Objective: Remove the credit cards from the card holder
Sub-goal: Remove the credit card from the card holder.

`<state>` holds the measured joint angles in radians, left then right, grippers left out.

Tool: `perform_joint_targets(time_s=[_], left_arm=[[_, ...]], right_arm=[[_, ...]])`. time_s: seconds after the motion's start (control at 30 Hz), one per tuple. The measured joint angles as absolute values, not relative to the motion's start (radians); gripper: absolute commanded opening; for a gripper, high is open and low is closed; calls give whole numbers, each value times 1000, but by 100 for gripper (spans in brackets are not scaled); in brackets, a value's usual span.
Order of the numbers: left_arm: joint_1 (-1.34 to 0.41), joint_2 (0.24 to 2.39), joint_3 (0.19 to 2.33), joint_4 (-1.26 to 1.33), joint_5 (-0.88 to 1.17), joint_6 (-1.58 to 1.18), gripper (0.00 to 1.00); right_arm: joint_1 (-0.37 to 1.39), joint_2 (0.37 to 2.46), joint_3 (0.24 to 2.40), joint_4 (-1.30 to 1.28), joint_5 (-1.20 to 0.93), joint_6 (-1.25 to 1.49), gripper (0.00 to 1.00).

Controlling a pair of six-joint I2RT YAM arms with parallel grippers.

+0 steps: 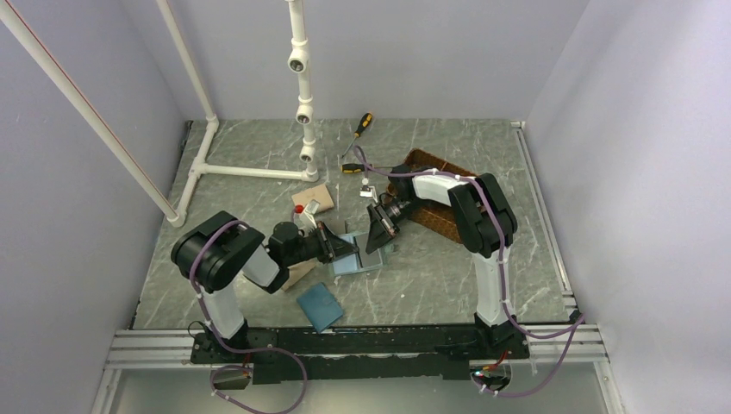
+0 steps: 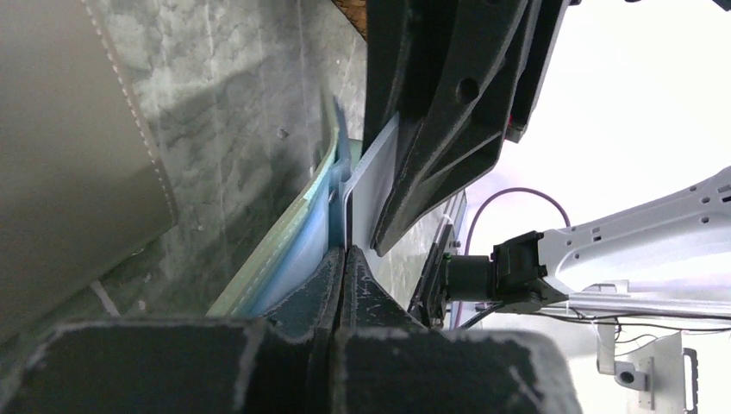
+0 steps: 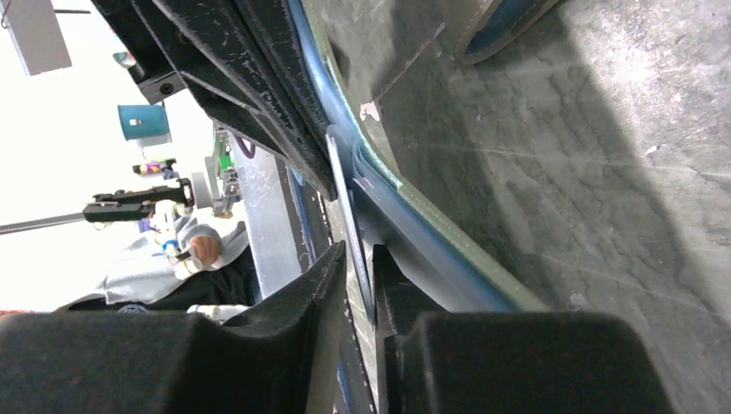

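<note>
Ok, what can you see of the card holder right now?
The card holder lies open on the grey table: sage-green outside, pale blue-green inside, looks like soft leather. The left gripper is shut on its edge. The right gripper, jaws slightly apart, straddles a pale card standing out of it.

left pincer (image 2: 345, 259) closed | right pincer (image 3: 358, 267) narrowly parted | facing each other
</note>
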<state>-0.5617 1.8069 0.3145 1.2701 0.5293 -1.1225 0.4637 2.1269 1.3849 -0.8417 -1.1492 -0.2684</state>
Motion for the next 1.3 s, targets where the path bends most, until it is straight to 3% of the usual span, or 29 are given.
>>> perform_joint_targets(time_s=[0.4,0.57,0.83,0.97,1.3], left_arm=[[-543,1685,317,1044,593,-986,0],[-529,1733,339,1032,657,-987,0],[-501,1809,356,1019,740,-988,0],[-500,1742,376,890,748,-934,0],[-531,1510,501,477,713,-673,0]], right_arm=[[437,2125,1397,-896,-1063,-347,40],[440,2125,1407,-915,-1044,-374,43],[444,2123,1415,-934,-987,-453,59],[444,2086,1414,-946,-955,-521,66],[459,1993,1415,-944,-909,-632,71]])
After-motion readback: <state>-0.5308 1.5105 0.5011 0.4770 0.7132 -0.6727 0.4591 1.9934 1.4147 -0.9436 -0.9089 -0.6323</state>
